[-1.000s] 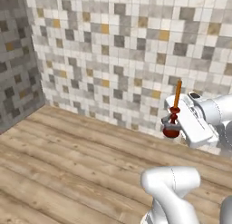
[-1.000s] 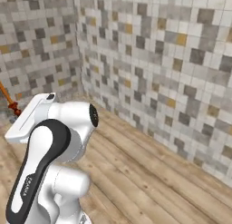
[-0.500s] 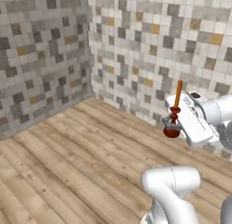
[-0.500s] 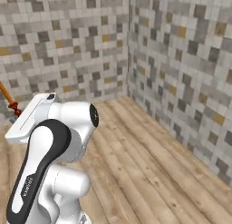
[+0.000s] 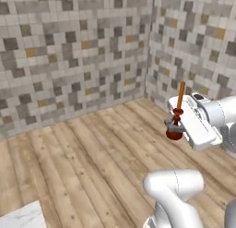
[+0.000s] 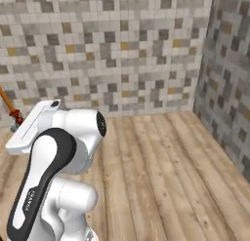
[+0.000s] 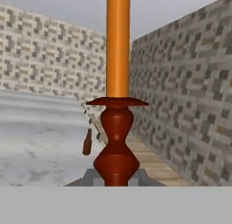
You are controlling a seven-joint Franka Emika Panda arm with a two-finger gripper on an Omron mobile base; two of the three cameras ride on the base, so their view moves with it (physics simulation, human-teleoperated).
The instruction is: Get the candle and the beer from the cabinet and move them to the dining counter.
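My gripper point(image 5: 175, 128) is shut on the candle point(image 5: 180, 97), an orange taper on a dark red-brown flared holder, held upright in the air at the right of the left base view. The hand view has the holder point(image 7: 116, 141) close up between my fingertips point(image 7: 90, 177). In the right base view the candle point(image 6: 9, 104) pokes out at the left edge, beyond my arm. Far behind it in the hand view, a small brown bottle, the beer point(image 7: 87, 143), stands on the white marble dining counter point(image 7: 41, 141). The cabinet is out of view.
Mosaic tiled walls meet in a corner point(image 5: 150, 51) ahead, over a bare wooden plank floor point(image 5: 92, 153). A white marble corner point(image 5: 23, 217) shows at the bottom left of the left base view. My own white arm point(image 6: 53, 171) blocks the left of the right base view.
The whole picture has swung: the wall corner slid to the right in both base views, so the base has turned. The candle stays in my shut gripper, in the same place relative to the arm.
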